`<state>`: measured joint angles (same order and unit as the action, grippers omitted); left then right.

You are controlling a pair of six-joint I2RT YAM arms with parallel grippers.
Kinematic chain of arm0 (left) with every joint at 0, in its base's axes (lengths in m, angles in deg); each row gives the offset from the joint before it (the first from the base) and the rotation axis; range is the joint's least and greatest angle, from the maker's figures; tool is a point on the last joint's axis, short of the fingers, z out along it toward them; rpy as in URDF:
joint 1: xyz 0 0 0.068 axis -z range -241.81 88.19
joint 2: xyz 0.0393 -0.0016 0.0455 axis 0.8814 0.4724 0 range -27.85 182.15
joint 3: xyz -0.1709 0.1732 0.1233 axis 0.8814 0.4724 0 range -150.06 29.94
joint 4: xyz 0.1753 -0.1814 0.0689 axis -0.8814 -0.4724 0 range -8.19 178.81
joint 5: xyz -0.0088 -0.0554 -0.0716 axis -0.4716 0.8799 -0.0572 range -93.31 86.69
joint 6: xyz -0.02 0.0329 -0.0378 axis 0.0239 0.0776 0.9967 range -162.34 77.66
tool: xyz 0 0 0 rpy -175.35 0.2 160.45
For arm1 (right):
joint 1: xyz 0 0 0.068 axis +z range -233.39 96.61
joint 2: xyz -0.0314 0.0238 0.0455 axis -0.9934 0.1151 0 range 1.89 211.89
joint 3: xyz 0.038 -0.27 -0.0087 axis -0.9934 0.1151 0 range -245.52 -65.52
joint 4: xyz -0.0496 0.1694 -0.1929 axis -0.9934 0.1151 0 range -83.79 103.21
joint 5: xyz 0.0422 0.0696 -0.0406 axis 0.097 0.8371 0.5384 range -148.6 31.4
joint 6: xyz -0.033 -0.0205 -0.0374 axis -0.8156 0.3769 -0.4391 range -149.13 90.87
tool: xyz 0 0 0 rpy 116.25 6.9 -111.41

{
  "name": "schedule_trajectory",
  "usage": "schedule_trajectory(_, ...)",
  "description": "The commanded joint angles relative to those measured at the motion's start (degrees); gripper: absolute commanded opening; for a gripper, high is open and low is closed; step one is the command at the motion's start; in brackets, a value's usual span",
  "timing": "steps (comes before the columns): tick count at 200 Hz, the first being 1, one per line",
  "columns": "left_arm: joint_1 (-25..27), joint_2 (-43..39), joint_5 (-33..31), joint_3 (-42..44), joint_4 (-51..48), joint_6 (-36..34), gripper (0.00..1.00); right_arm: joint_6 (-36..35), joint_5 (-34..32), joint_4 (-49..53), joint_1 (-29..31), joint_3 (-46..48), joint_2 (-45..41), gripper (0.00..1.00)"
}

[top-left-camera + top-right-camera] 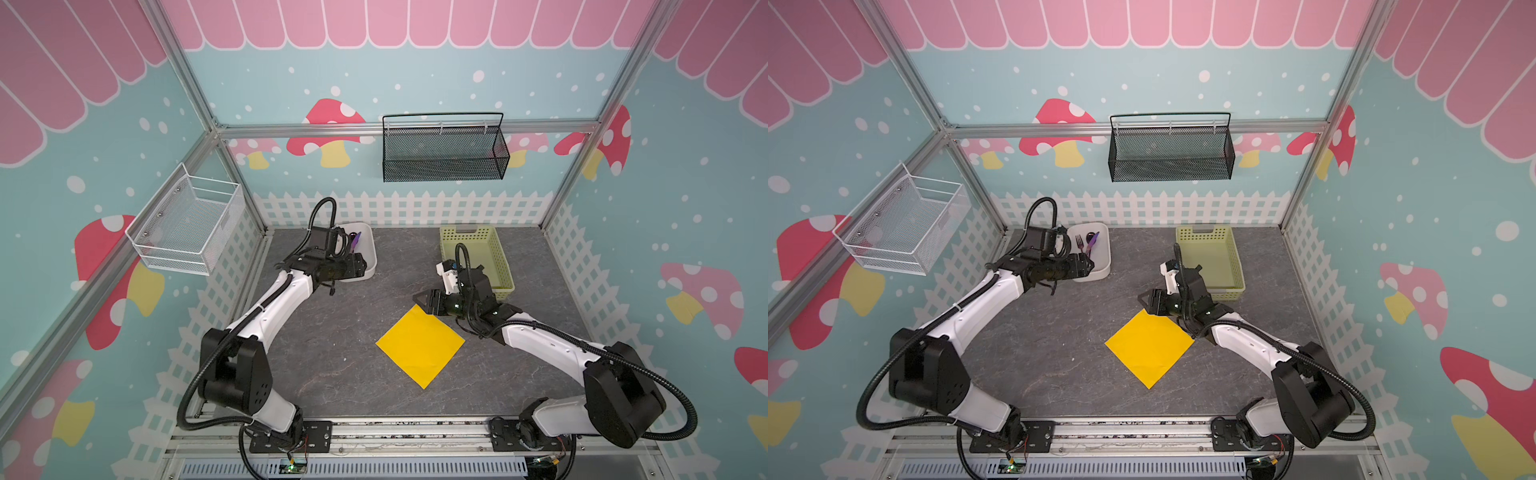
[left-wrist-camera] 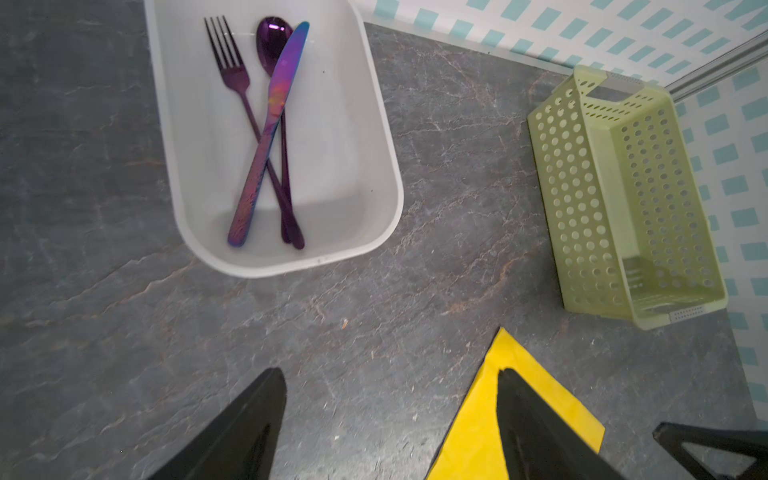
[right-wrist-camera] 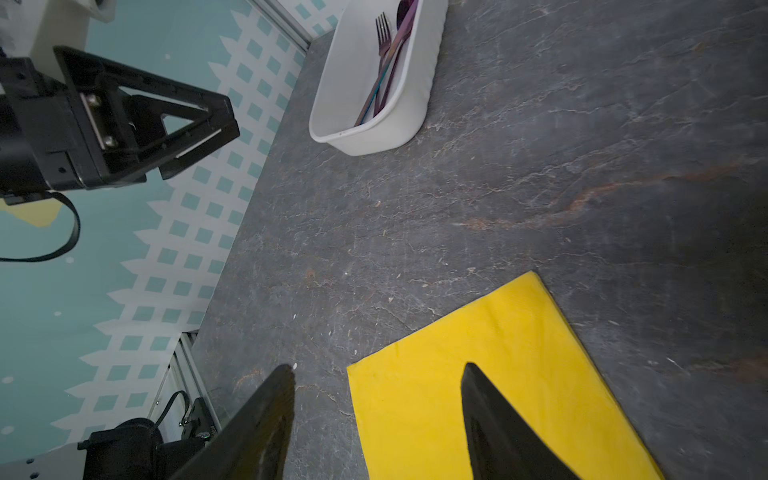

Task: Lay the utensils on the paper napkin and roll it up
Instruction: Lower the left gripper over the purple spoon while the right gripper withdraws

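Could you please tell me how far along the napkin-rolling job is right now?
Done: the yellow napkin lies flat on the table. In hand: nothing; the left gripper hangs open by the white tray, the right gripper open at the napkin's far corner. Remaining: fork, spoon and knife lie crossed in the tray; all need moving, then rolling.

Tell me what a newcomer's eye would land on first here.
The bright yellow paper napkin lies flat mid-table, turned like a diamond on the dark stone-look top. At the back left, shiny purple utensils, fork, spoon and knife, cross in a white tub, the open left gripper at its near end. A pale green basket sits at the back right.
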<state>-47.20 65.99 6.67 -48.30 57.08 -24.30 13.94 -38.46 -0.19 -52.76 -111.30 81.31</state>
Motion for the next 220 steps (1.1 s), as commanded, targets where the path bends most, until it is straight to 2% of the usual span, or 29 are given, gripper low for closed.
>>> schedule_trajectory(1,1.2,6.7,-1.9,-8.0,-5.2,0.6,0.78,-1.8,1.8,2.2,-1.8,1.0,-2.0,0.65)
schedule_trajectory(25,1.6,15.7,-0.6,-17.7,-8.8,0.0,0.75,-2.3,2.7,2.6,-3.1,1.8,-3.5,0.65)
schedule_trajectory(42,1.6,22.2,2.1,-25.0,-12.1,-1.1,0.75,-2.9,2.9,2.7,-3.5,2.3,-3.9,0.65)
schedule_trajectory(64,1.7,29.0,2.5,-33.1,-16.4,-1.9,0.75,-3.0,3.4,2.9,-3.9,2.8,-4.2,0.65)
schedule_trajectory(96,1.7,35.3,4.4,-39.4,-20.6,-1.8,0.76,-2.7,3.3,2.8,-4.1,4.1,-5.8,0.65)
schedule_trajectory(150,3.2,36.5,9.3,-36.7,-21.0,-2.1,0.75,-2.8,3.4,2.7,-4.4,5.1,-6.7,0.66)
schedule_trajectory(220,5.5,29.8,7.7,-27.6,-21.5,-3.0,0.74,-3.4,4.6,2.3,-4.4,5.6,-6.2,0.66)
